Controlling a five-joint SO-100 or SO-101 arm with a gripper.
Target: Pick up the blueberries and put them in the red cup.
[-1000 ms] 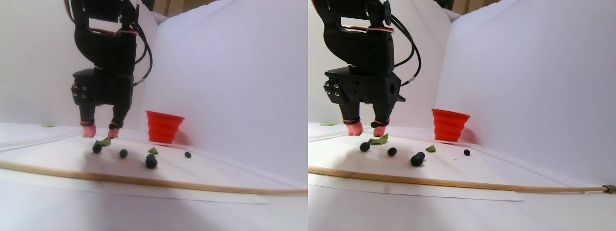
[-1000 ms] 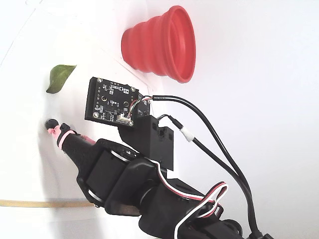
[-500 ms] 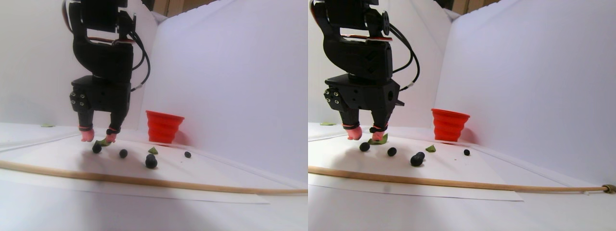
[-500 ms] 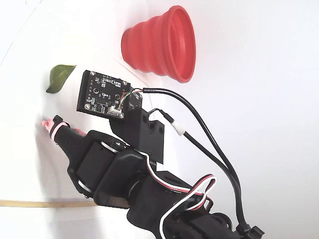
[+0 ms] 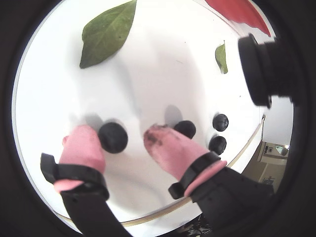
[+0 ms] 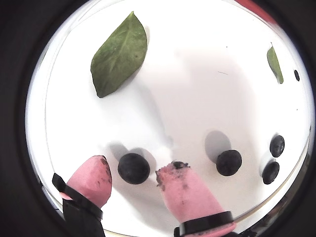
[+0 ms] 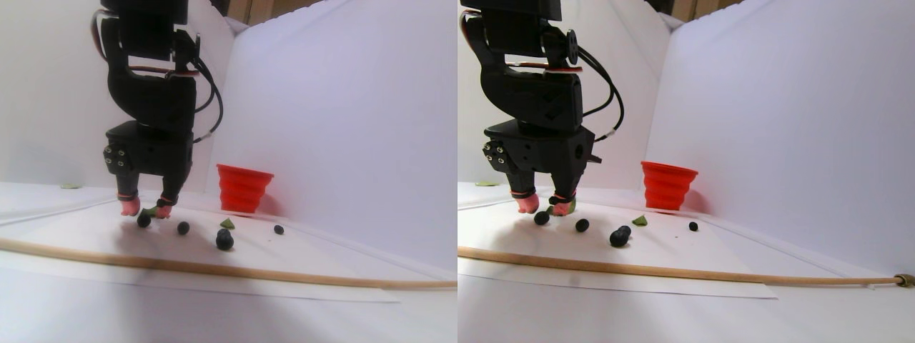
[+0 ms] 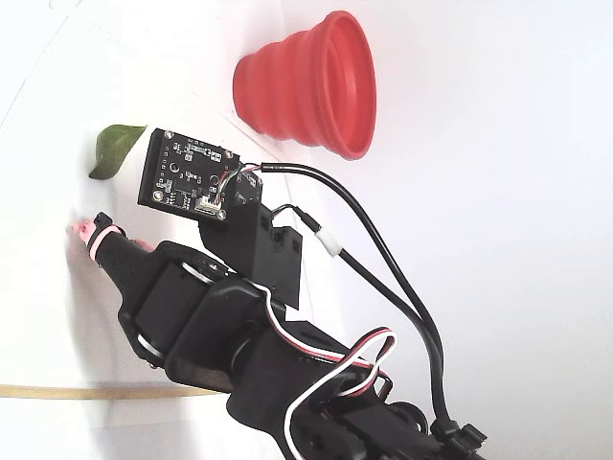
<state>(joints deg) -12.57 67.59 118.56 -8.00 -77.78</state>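
The gripper [image 6: 133, 177], its pink-tipped fingers [image 6: 187, 190] spread apart, straddles one of the blueberries [image 6: 134, 168] on the white table [image 6: 197, 98]; in a wrist view the berry sits between the tips, nearer the left one. Other berries lie to the right, the red cup [image 7: 244, 187] well beyond near the back wall

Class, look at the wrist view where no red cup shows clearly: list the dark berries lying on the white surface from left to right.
Round dark blueberry between the pink fingertips → blueberry right of the fingertips → lower berry of the close pair → upper berry of that pair.
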